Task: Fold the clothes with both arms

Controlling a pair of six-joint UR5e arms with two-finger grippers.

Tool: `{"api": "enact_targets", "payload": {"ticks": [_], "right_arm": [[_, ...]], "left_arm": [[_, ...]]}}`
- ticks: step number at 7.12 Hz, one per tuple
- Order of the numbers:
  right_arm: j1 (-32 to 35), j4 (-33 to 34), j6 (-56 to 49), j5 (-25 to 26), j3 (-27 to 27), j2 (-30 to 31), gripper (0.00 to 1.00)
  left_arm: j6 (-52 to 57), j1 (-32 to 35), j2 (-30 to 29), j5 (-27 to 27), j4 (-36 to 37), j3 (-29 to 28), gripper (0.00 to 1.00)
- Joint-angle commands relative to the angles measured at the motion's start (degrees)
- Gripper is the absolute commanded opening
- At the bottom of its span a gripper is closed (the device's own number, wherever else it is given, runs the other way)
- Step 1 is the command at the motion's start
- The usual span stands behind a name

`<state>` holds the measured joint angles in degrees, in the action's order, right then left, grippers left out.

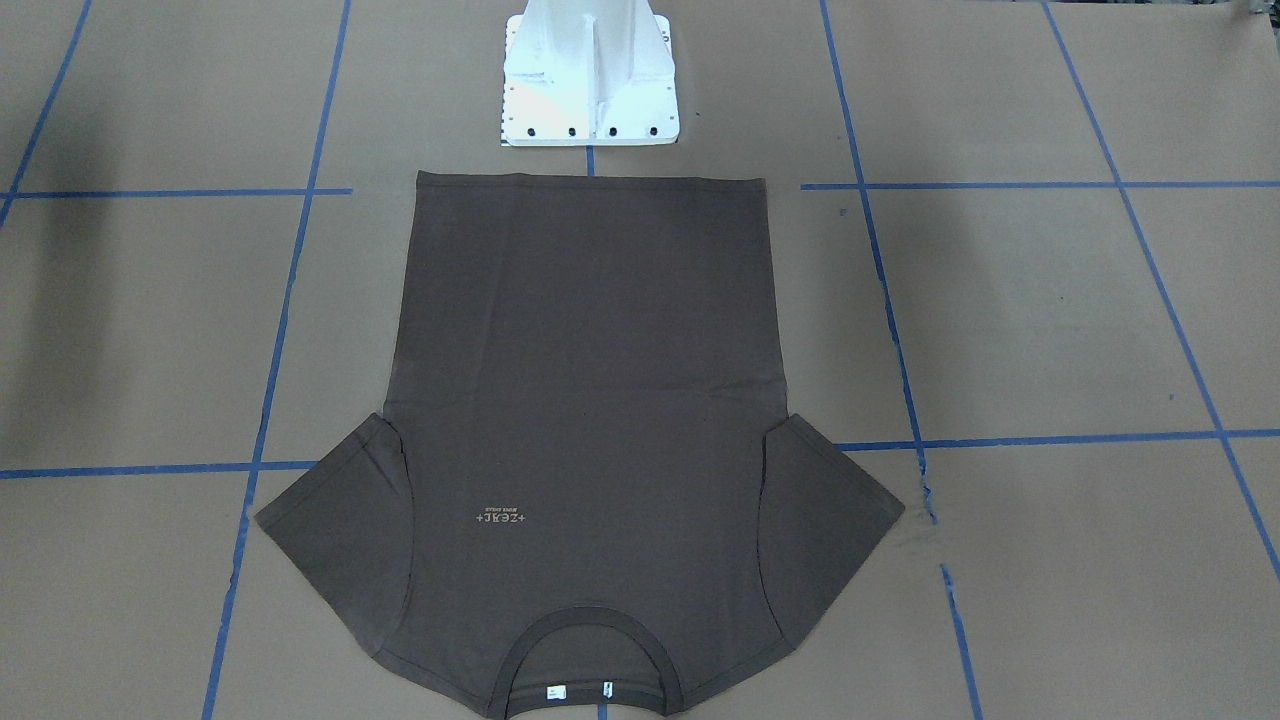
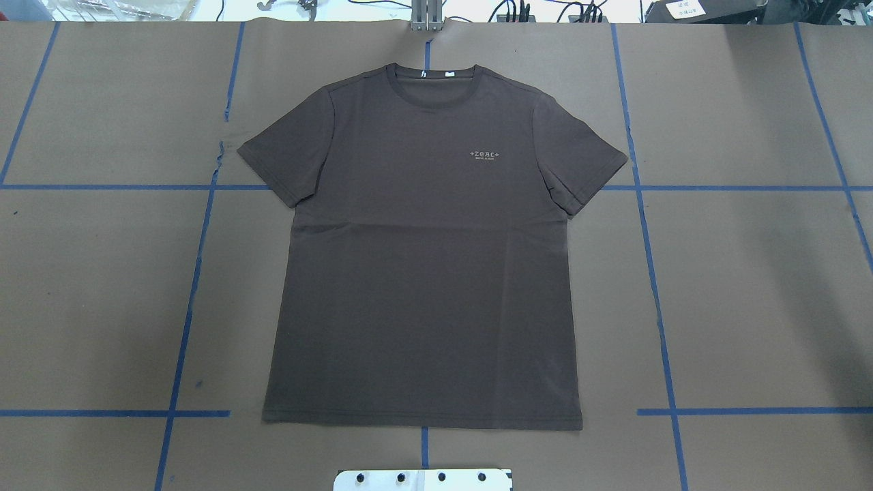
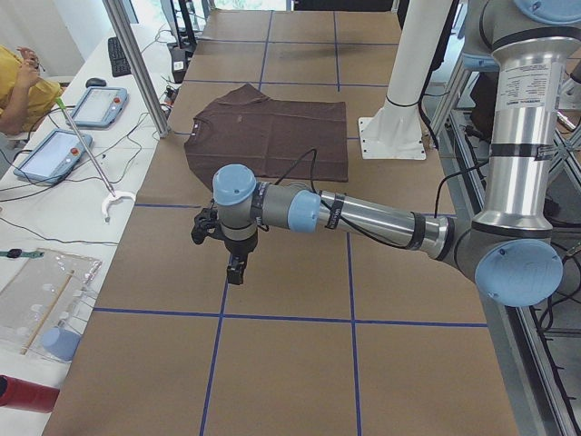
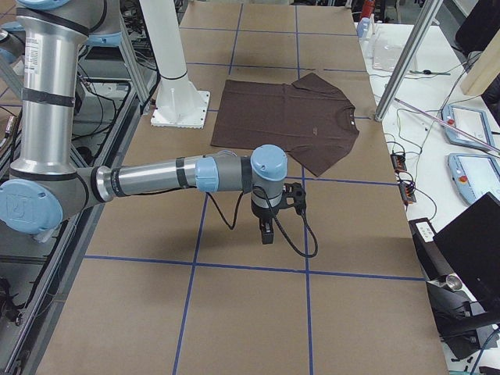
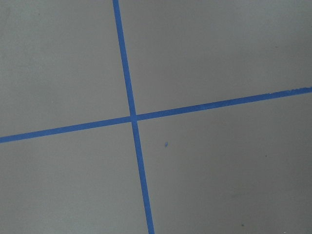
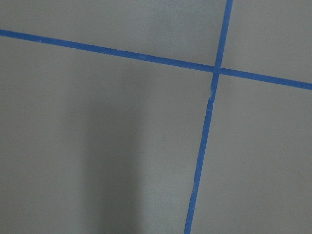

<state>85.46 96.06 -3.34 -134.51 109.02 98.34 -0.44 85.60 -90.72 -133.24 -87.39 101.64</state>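
One papered table [image 2: 750, 307] carries the T-shirt [image 2: 423, 273], flat and unfolded mid-table, hem toward the robot's edge. Left arm [image 3: 363, 216] and right arm [image 4: 156, 178] hang over bare paper near opposite ends. Left gripper [image 3: 236, 270] and right gripper [image 4: 266, 232] point down, holding nothing; how wide their jaws stand I cannot tell. Folding seems unstarted; next, each must reach a shirt edge.

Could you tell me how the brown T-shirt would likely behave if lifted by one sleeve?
Probably floppy: the T-shirt lies thin and flat, so it should drape and sag. Pushed, it would likely bunch on the matte table rather than slide whole.
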Motion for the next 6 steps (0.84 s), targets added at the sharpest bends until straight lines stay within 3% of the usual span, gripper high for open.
{"api": "enact_targets", "payload": {"ticks": [1, 5, 6], "right_arm": [[-2.6, 0.0, 0.2, -0.1, -1.0, -0.2, 1.00], [-5.3, 0.0, 0.3, -0.5, -1.3, -2.3, 1.00], [-8.8, -3.0, 0.6, -0.7, -0.7, -3.9, 1.00]], "left_arm": [[0.9, 0.0, 1.1, -0.5, -0.1, 3.3, 1.00], [0.6, -0.2, 0.5, -2.5, -1.8, 0.7, 1.00], [0.2, -0.3, 0.5, -2.6, -3.0, 0.7, 1.00]]}}
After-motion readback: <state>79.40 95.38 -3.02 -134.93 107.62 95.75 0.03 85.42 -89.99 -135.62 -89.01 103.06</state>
